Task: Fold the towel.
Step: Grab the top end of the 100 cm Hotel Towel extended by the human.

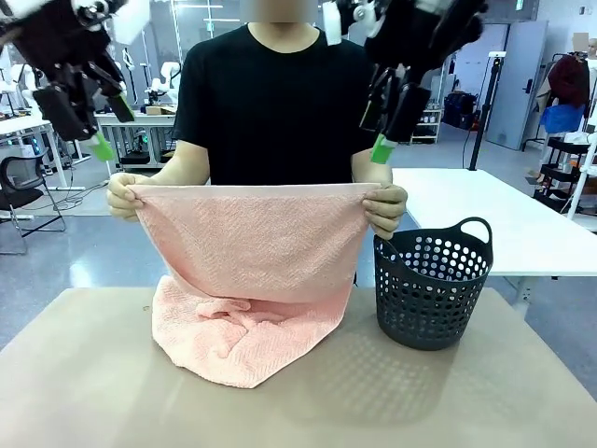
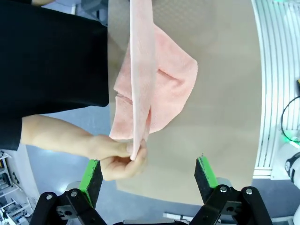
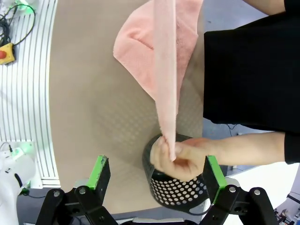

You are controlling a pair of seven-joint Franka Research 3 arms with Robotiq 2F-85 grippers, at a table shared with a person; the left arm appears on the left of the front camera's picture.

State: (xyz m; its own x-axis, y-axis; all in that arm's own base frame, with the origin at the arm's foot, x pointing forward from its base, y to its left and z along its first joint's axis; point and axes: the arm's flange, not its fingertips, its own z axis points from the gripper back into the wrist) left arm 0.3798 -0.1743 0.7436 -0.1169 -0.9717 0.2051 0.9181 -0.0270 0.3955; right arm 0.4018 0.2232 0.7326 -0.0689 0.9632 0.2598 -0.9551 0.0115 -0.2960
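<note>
Tan and faintly dimpled, the surface [image 1: 84,373] stretches out below both claws, with a lab room and other tables beyond it. The left claw [image 2: 147,163] hangs spread wide, its green pads well apart and nothing gripped. The right claw [image 3: 154,163] hangs the same way, also spread and holding nothing. Below and between them a person [image 1: 275,103] in a black shirt holds up the towel [image 1: 252,247] by its top edge, drawn taut from one hand to the other.

Straight under the left claw, seen between its two pads (though farther down and not touching them), one hand [image 2: 117,157] pinches a towel corner. Under the right claw the other hand [image 3: 180,159] pinches the opposite corner in the same fashion. From that edge the salmon-pink cloth drops as a flat sheet, and its lower part lies bunched and creased on the surface.

A dark perforated basket [image 1: 434,289] with loop handles stands upright on the surface beneath the right claw. It is just beside the hand there and a little apart from the towel's heap.
</note>
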